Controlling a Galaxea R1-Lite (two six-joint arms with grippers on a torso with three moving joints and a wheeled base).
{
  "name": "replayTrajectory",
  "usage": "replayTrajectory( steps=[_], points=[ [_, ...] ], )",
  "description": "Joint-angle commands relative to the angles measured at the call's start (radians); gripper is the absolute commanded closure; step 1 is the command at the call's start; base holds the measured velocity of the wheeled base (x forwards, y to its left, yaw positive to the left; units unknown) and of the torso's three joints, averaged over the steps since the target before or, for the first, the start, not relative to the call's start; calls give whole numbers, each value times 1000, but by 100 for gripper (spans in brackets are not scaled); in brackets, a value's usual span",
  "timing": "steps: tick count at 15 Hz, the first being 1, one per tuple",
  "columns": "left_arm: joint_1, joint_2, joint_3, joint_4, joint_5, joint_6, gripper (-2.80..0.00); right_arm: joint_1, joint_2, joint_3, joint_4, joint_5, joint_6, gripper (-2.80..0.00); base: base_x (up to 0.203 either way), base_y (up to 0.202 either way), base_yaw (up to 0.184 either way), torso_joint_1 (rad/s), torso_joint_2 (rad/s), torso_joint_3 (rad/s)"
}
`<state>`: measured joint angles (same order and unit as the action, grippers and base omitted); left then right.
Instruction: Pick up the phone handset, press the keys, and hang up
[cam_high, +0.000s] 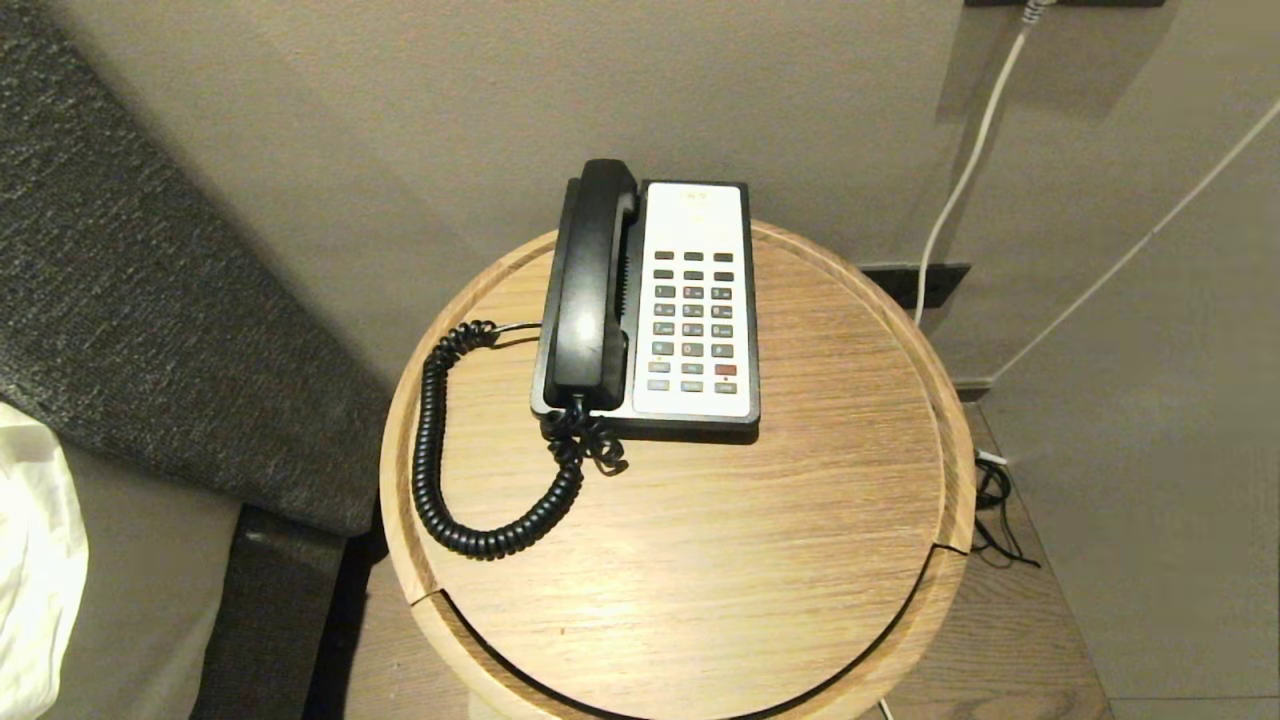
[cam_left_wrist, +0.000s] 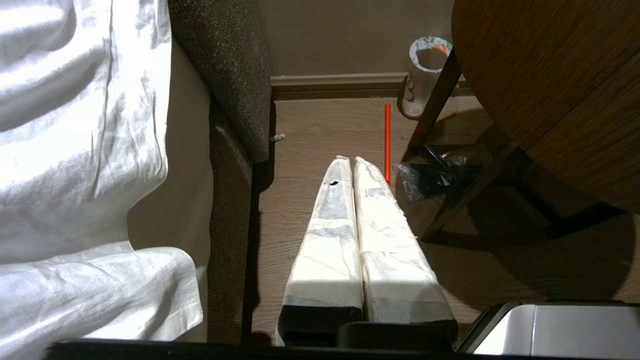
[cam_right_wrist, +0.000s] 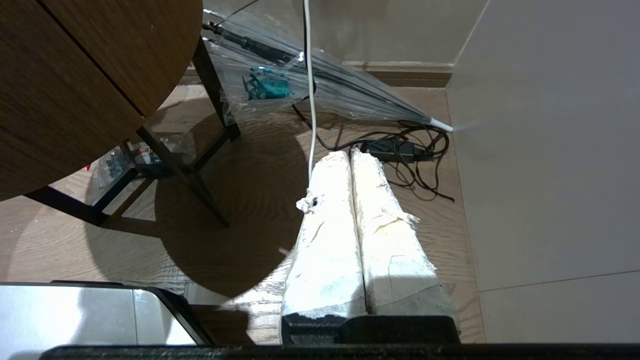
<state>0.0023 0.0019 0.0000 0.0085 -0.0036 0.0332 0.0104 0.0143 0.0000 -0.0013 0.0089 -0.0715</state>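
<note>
phone handset (cam_high: 590, 285), glossy black with a curly cord (cam_high: 440, 450), sits in its cradle left of the grey keys (cam_high: 692, 320) on the round wooden table (cam_high: 800, 520). left gripper (cam_left_wrist: 352, 161) and right gripper (cam_right_wrist: 351, 154) both pinched closed, down near the floor.

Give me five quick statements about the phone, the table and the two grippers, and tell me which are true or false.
1. The phone handset rests on its cradle. True.
2. The keys lie left of the handset. False: right of it.
3. The left gripper is shut and empty. True.
4. The right gripper holds the coiled cord. False: shut on nothing, down beside the table.
5. The round wooden table carries the phone. True.
</note>
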Motion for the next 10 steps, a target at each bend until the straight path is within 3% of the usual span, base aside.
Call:
replayTrajectory(
  steps=[1,10],
  points=[
    [1,0,0,-1,2,-5,0,0,3,0,0,0,-1,0,0,0,0,7,4,36],
    [1,0,0,-1,5,-19,0,0,3,0,0,0,-1,0,0,0,0,2,3,190]
  ],
)
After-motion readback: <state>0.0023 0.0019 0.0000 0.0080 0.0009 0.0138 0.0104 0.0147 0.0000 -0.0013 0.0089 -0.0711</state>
